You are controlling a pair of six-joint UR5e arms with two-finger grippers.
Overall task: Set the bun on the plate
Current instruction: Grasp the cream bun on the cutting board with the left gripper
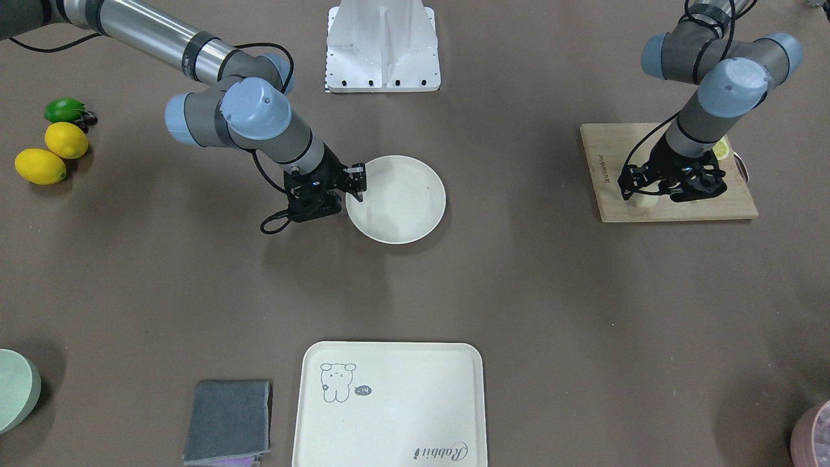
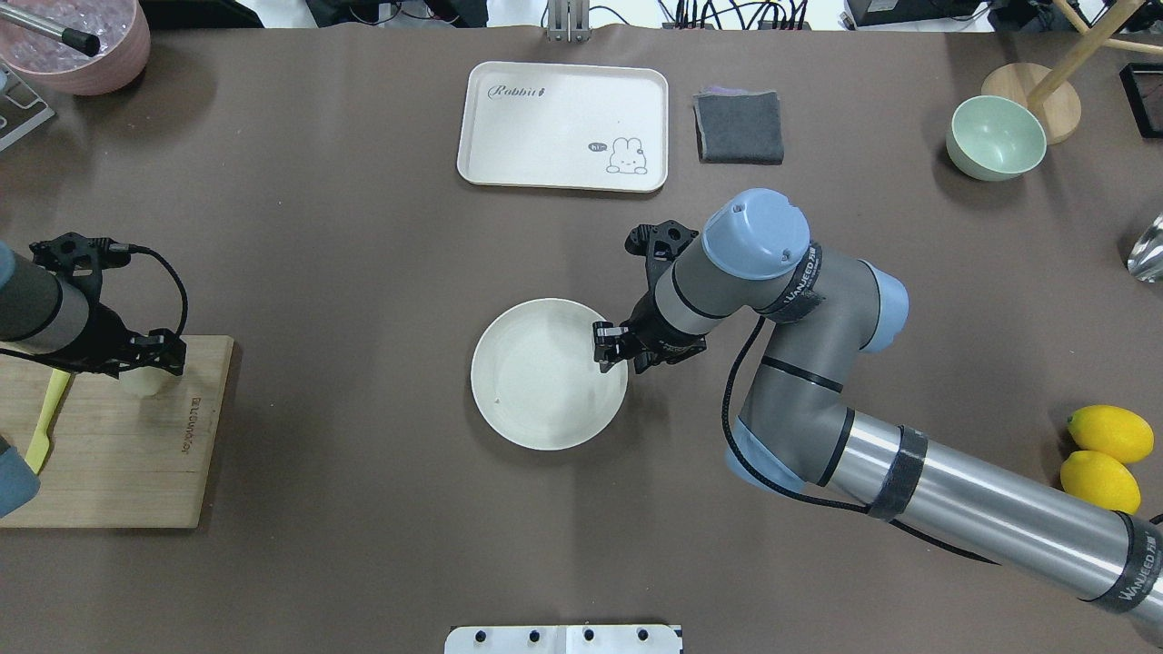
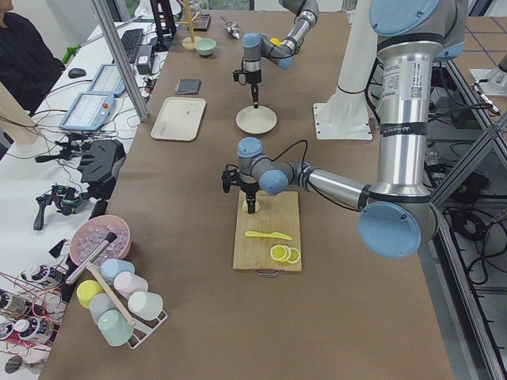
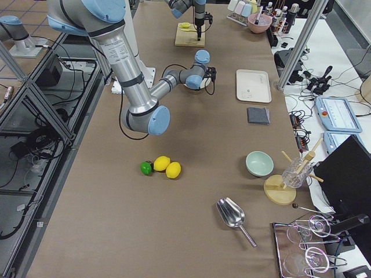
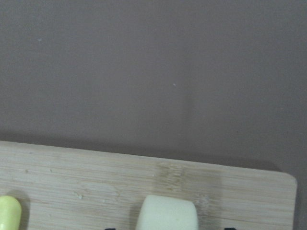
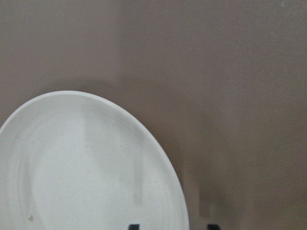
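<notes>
The bun (image 5: pixel 167 213), a pale cream lump, lies on the wooden cutting board (image 2: pixel 118 454) near its far corner, also showing as the bun (image 1: pixel 645 200). My left gripper (image 2: pixel 148 365) stands over it, open, with a finger on each side and a gap to the bun. The round cream plate (image 2: pixel 536 391) rests mid-table with nothing on it. My right gripper (image 2: pixel 611 350) is low over the plate's right rim, open; in the right wrist view one fingertip is inside the rim (image 6: pixel 184 211) and one outside.
A rabbit-print tray (image 2: pixel 563 127) and a grey cloth (image 2: pixel 739 127) lie at the far side. A green bowl (image 2: pixel 995 136) sits far right, and two lemons (image 2: pixel 1108 436) by the right arm. A yellow knife (image 2: pixel 41 427) and lemon slices (image 3: pixel 285 254) share the board.
</notes>
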